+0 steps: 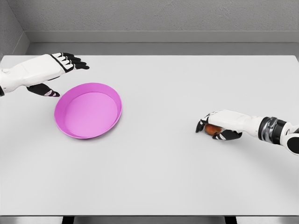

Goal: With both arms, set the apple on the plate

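Head view of a white table (154, 168) set against grey walls. The right hand (219, 125) is reaching in from the right edge and is lying low over the table surface, its fingers curling down around the apple (213, 129), of which only a small reddish-brown patch is showing beneath the palm, between the fingertips and the thumb. The apple is sitting on the table on the right side, well apart from the plate (88, 110). The plate, a shallow pink dish with a raised rim, is resting on the left half of the table and is holding nothing. The left hand (53, 72) is coming in from the left edge and is hovering just beyond the plate's upper-left rim, apart from it; its dark fingers are stretching out straight and relaxed toward the right, with the thumb hanging below, and they are gripping nothing. Whether the apple is lifting off the table cannot be told.
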Robot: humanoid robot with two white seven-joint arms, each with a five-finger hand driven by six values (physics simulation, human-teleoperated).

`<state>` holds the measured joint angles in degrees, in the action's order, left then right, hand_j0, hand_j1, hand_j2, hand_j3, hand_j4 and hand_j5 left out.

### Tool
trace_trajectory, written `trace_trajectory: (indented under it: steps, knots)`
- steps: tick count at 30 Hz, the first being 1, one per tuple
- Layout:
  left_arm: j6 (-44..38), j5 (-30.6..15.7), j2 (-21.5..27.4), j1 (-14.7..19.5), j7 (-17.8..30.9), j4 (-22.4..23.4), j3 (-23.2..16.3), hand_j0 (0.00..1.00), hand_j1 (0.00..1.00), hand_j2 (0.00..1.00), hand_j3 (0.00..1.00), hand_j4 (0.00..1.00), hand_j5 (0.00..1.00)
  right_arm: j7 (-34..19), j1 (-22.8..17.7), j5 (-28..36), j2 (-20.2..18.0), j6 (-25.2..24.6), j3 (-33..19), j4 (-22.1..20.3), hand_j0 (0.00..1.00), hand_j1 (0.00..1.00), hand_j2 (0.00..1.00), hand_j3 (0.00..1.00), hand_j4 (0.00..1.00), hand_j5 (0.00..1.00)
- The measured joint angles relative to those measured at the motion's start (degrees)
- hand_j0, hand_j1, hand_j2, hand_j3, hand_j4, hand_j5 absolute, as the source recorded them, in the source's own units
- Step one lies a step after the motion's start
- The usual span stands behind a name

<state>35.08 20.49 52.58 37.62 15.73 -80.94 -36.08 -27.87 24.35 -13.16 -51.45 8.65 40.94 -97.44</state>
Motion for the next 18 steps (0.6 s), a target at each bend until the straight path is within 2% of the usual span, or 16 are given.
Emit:
trace_trajectory:
  steps: [18]
  knots:
    - [0.0, 0.0, 0.01, 0.0, -0.01, 0.0, 0.0, 1.0, 1.0, 1.0, 1.0, 1.0, 1.0, -0.01, 0.97, -0.02, 0.09, 0.26, -0.04, -0.55, 0.5, 0.5, 0.5, 0.5, 0.5, 0.5]
